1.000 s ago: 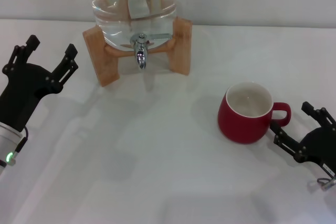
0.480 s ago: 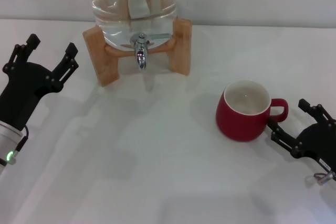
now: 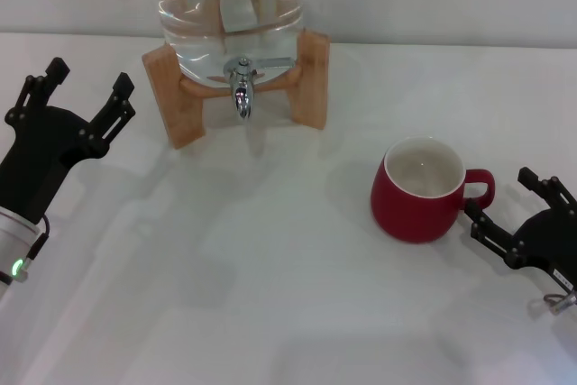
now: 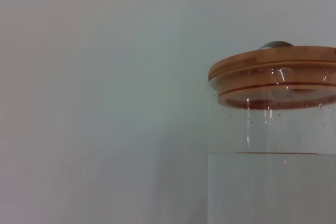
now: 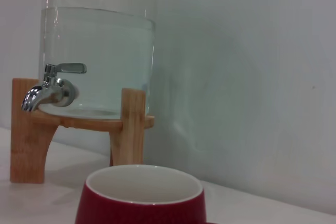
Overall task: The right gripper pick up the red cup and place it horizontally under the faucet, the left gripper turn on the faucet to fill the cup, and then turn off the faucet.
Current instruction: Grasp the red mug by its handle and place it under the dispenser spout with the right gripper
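The head camera looks down on the bench (image 3: 270,295). Both wrist cameras face level at the jug (image 5: 100,61): left near its lid (image 4: 273,74), right behind the cup (image 5: 142,198).

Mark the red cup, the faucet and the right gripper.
red cup (image 3: 416,214), head view, on its outer red wall.
faucet (image 3: 241,87), head view, on the chrome body above the spout.
right gripper (image 3: 512,206), head view, between its open fingertips, beside the cup handle.

We see our right gripper (image 3: 514,214) low at the near right, fingers spread apart, pointing away and leftward. Our left gripper (image 3: 83,95) sits far across from that claw, fingers splayed wide, pointing away, green light glowing at its wrist
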Available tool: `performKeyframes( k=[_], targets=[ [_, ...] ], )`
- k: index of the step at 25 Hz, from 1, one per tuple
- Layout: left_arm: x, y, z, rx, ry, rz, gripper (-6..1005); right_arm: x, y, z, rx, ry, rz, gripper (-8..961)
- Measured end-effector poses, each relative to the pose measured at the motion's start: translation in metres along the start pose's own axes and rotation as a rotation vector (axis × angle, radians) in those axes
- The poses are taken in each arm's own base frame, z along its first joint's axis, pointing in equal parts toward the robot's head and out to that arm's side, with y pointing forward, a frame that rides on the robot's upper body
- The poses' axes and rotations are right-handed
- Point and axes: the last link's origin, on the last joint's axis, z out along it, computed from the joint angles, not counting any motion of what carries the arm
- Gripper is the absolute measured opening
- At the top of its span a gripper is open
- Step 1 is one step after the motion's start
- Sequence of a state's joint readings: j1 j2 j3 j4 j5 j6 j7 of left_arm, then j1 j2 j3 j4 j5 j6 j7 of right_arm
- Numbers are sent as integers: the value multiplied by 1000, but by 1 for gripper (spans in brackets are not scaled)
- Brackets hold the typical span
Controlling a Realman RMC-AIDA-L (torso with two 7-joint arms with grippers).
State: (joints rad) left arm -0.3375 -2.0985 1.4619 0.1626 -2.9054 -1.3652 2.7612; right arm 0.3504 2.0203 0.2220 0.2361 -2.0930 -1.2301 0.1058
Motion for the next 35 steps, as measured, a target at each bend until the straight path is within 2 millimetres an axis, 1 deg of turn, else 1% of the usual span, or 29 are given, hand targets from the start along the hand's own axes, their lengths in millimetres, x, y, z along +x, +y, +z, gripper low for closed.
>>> performKeyframes(
  k=[12,22,35],
  targets=[
    [0,0,0,0,-2,0,892,-1,-2,8,0,8,-8,854],
    [-1,0,-1,-1,-4,-1,890,-1,-2,10,-1,17,-11,853],
    [0,0,0,-3,-2,-3,890,-4,-7,16,17,17,-16,852]
  ],
)
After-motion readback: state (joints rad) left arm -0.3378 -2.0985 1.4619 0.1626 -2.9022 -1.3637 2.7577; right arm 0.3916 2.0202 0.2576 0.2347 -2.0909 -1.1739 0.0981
